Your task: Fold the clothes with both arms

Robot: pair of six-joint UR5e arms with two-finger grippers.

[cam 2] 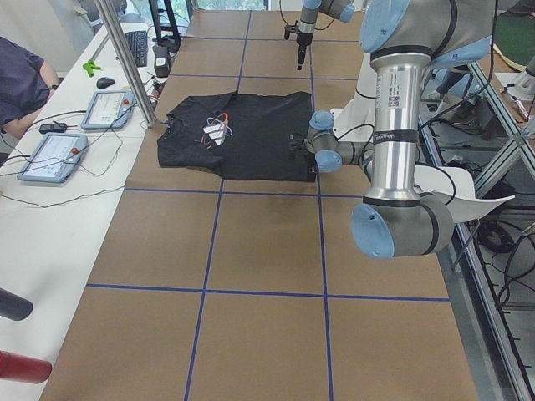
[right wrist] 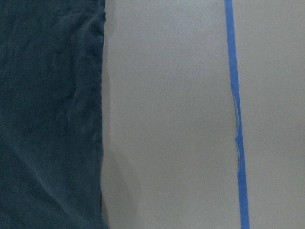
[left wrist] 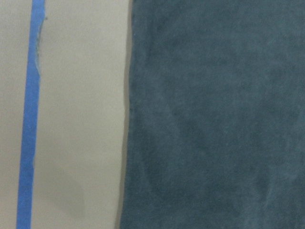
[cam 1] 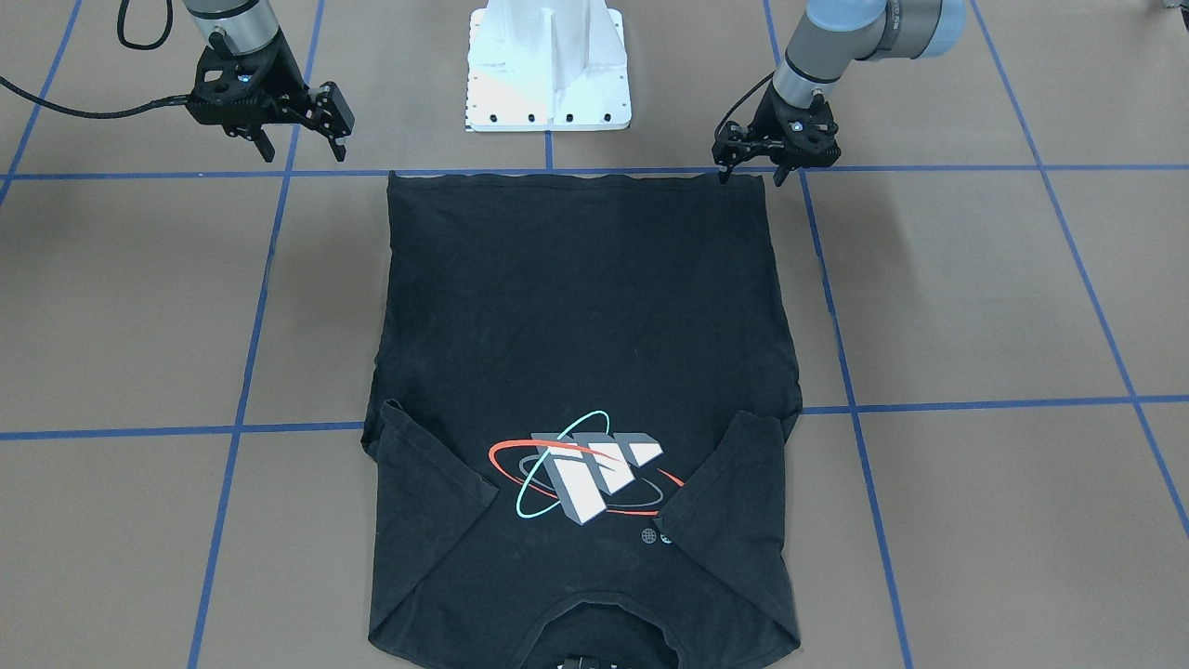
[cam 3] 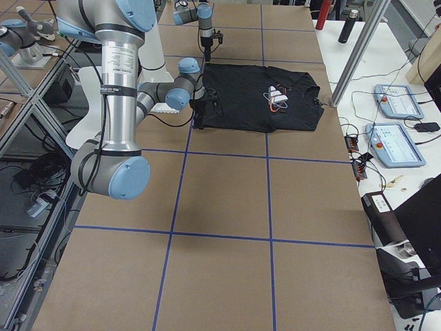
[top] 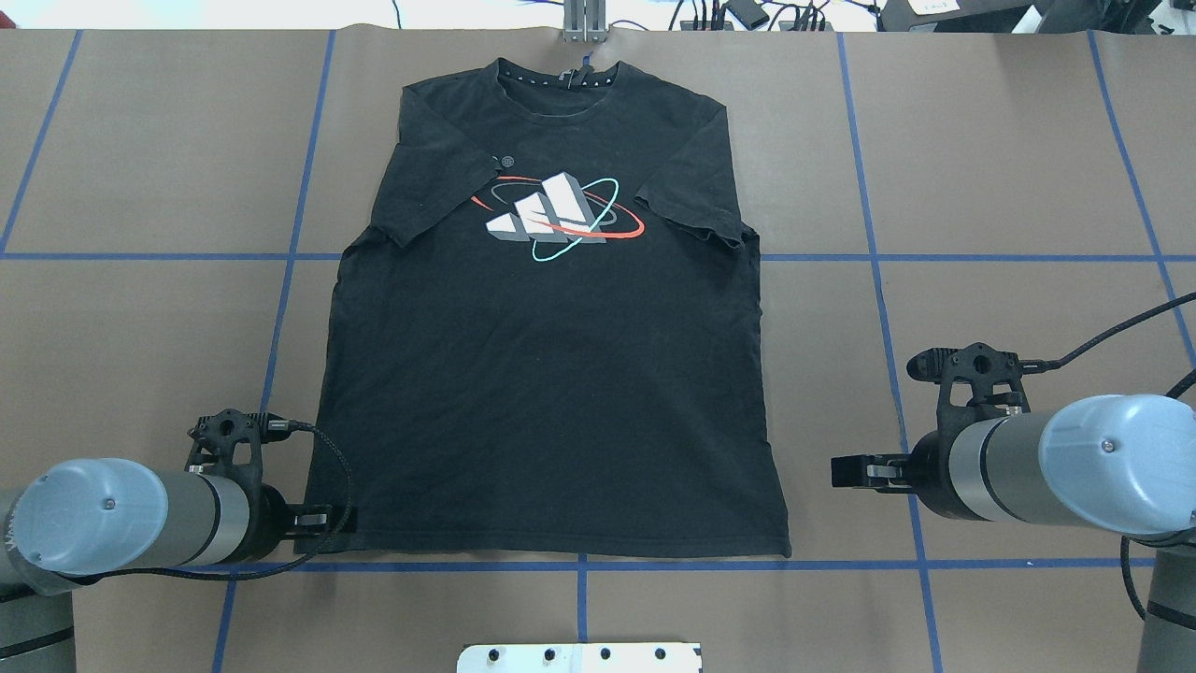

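Note:
The black T-shirt (cam 1: 576,316) lies flat on the brown table, chest print (cam 1: 585,469) up, both sleeves folded in over the body, hem toward the robot's base. My left gripper (cam 1: 752,173) is open, its fingers straddling the hem corner on that side; in the overhead view it (top: 316,519) sits at the shirt's (top: 551,393) near-left corner. My right gripper (cam 1: 303,149) is open with nothing in it, off the cloth, a short way out from the other hem corner (top: 846,470). Both wrist views show only a side edge of the shirt (left wrist: 214,114) (right wrist: 47,114), no fingers.
Blue tape lines (cam 1: 246,372) divide the table into squares. The white pedestal base (cam 1: 548,65) stands just behind the hem. Along the far edge are a metal post (cam 2: 125,58), two control pendants (cam 2: 109,109) and a seated person (cam 2: 21,83).

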